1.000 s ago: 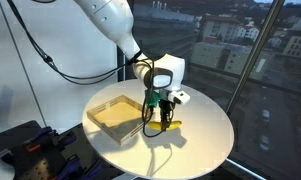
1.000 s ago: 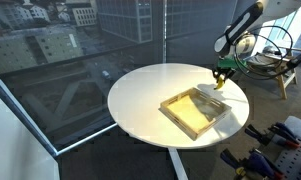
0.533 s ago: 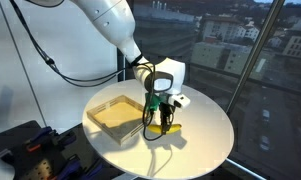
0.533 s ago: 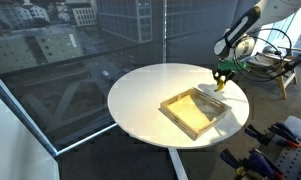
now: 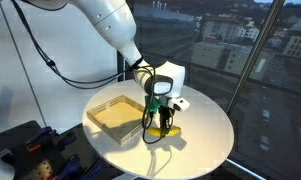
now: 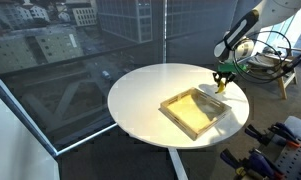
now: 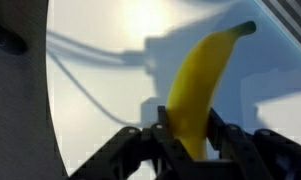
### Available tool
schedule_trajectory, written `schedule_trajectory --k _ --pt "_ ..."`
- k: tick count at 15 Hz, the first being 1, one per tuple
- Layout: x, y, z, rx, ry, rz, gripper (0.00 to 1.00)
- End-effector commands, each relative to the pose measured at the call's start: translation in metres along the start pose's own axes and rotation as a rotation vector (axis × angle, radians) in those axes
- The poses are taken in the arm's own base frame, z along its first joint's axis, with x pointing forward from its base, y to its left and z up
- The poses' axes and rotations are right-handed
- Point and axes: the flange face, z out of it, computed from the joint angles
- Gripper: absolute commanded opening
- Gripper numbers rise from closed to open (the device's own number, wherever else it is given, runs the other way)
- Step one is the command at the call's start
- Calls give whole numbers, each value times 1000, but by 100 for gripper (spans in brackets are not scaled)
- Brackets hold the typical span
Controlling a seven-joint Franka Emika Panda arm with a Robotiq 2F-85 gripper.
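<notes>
Item: curved yellow banana (image 7: 202, 80). Clamped betw. fingers of black gripper (image 7: 190, 140). Loc.: over round white table (image 5: 205, 140), just beside shallow wooden tray (image 5: 115, 113); table contact unclear.

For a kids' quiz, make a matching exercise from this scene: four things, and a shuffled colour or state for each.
1. banana
2. tray
3. table
4. gripper

a. round, white
b. shut on the fruit
c. yellow, curved
d. tan, shallow

Pairs: 1-c, 2-d, 3-a, 4-b.
</notes>
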Motion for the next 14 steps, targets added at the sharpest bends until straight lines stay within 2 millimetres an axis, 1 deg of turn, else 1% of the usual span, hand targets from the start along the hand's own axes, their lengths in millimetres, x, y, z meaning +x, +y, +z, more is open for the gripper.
schedule_trajectory --k 1,2,3,4,5,6,9,10,14 --pt "8 1 -2 8 -16 13 16" --pt "8 1 -2 7 -16 14 16" --pt "7 1 -2 7 -16 13 23" --pt "7 2 -1 6 -15 14 50" --pt "7 2 -1 6 -15 14 65" --pt "7 2 -1 6 -15 14 70" --pt "8 1 -2 7 -14 14 94" --pt "8 1 -2 7 -13 14 99" --pt "7 1 -4 8 -12 8 100"
